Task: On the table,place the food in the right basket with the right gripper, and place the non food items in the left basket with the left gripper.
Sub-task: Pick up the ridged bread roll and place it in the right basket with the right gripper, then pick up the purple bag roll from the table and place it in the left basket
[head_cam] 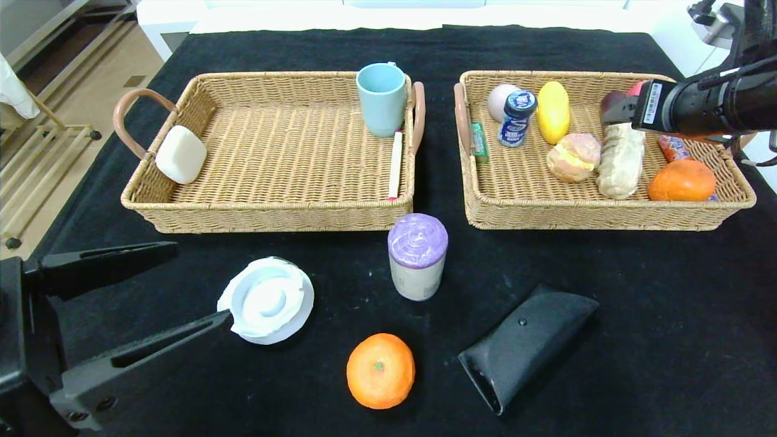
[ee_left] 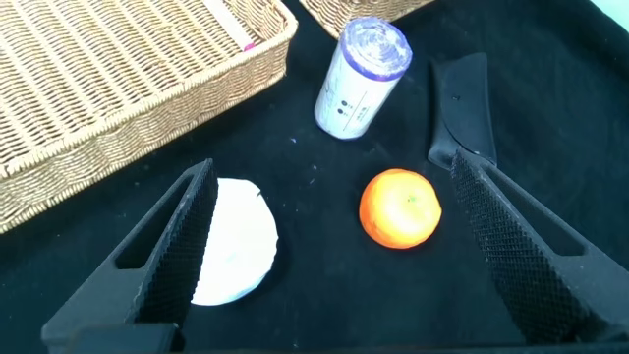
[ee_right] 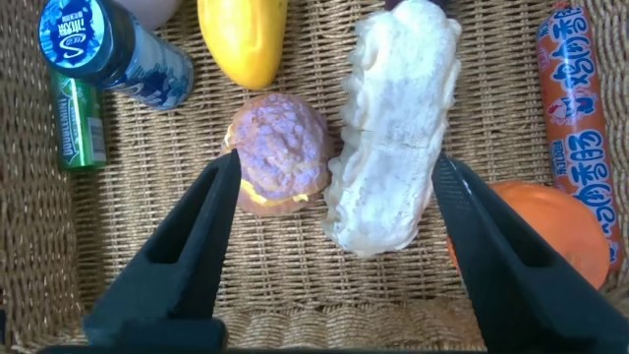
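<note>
— Four things lie loose on the tabletop (head_cam: 655,315) in the head view: a white lid (head_cam: 267,300), a purple-capped canister (head_cam: 417,257), an orange (head_cam: 380,370) and a black case (head_cam: 525,349); the left basket (head_cam: 273,215) holds a cup and little else; the right basket (head_cam: 607,215) is crowded with food. Where are the arms?

— The right gripper (head_cam: 616,109) hangs over the right basket above a long cream bread roll (head_cam: 620,161) lying on the weave; the left gripper (head_cam: 182,291) sits low at the near left, fingers spread wide with the lid at one tip.

— And the left wrist view?

— Same spread fingers (ee_left: 177,246), nothing held; the lid (ee_left: 236,241) touches one finger, the orange (ee_left: 400,207) lies between them, the canister (ee_left: 359,74) and case (ee_left: 462,103) beyond. The lid looks thin, light and flat to the cloth, so I'd judge it awkward; take it across the rim, edge to edge.

— Right wrist view?

— Fingers (ee_right: 192,251) apart either side of the bread roll (ee_right: 393,138), not touching it; it lies beside a pink bun (ee_right: 280,152). It looks soft and crushable; the orange seems firm but round, likely to roll, so grip it across its middle.
</note>
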You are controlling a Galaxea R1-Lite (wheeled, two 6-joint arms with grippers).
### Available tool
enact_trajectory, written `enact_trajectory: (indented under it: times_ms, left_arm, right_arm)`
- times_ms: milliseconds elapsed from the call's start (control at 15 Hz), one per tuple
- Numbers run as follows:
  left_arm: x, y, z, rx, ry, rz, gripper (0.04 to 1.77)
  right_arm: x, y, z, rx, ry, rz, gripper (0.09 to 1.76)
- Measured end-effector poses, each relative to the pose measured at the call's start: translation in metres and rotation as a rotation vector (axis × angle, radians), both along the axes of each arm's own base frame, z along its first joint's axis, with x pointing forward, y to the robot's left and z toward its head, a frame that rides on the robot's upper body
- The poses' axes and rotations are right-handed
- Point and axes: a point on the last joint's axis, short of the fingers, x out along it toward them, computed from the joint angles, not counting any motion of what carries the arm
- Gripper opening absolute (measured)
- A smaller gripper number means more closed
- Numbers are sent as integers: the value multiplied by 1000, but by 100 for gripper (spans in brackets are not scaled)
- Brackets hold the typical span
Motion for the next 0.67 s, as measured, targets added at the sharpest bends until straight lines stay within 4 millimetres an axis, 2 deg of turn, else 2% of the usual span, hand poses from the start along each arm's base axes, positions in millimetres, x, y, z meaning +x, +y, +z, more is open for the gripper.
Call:
enact_trajectory:
  times_ms: [267, 667]
  left_arm:
    - [-1, 0, 0, -1, -4, 0, 172]
    - [-3, 1, 1, -1, -9, -2, 172]
  right_arm:
    - [-16, 4, 2, -4, 52, 20, 155]
    - [-65, 27, 6, 50, 152, 49, 163]
